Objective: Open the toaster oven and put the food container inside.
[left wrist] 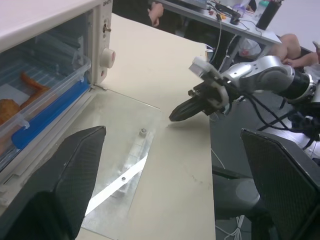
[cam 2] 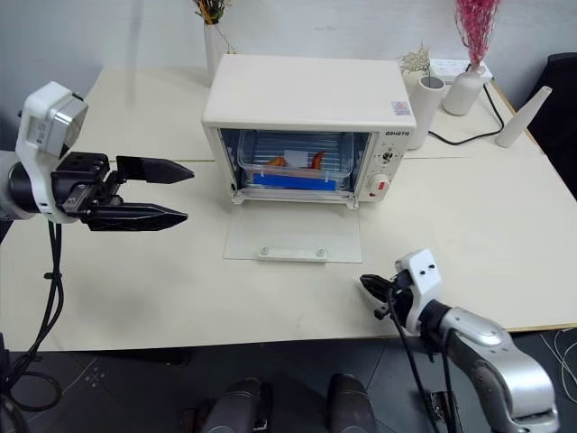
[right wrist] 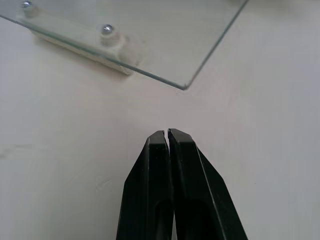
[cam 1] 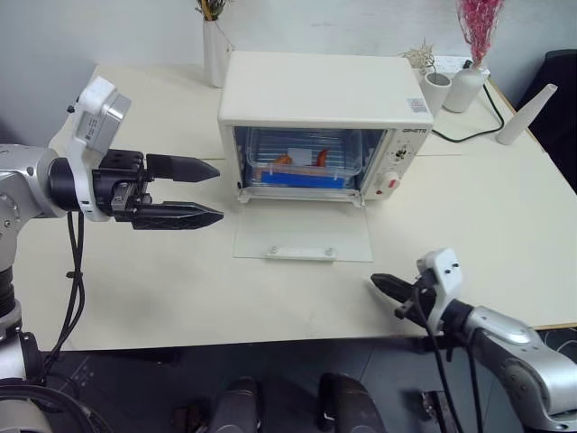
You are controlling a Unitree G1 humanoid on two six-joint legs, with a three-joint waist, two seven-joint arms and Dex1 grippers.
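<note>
L arm came in from the left side, forearm roughly level, wrist w/ white camera block on top. L gripper [cam 1: 206,192] pointed toward the right, slightly downward, its two black fingers [cam 1: 183,168] spread wide apart, one above the other, nothing btwn them. R arm reached up from the lower right corner, silver forearm angled up-left, white block at the wrist. R gripper [cam 1: 377,282] sat low, pointing left & a bit forward, tips tilted down. Its fingers [right wrist: 150,165] were pressed together, only a hairline seam showing, nothing held.
</note>
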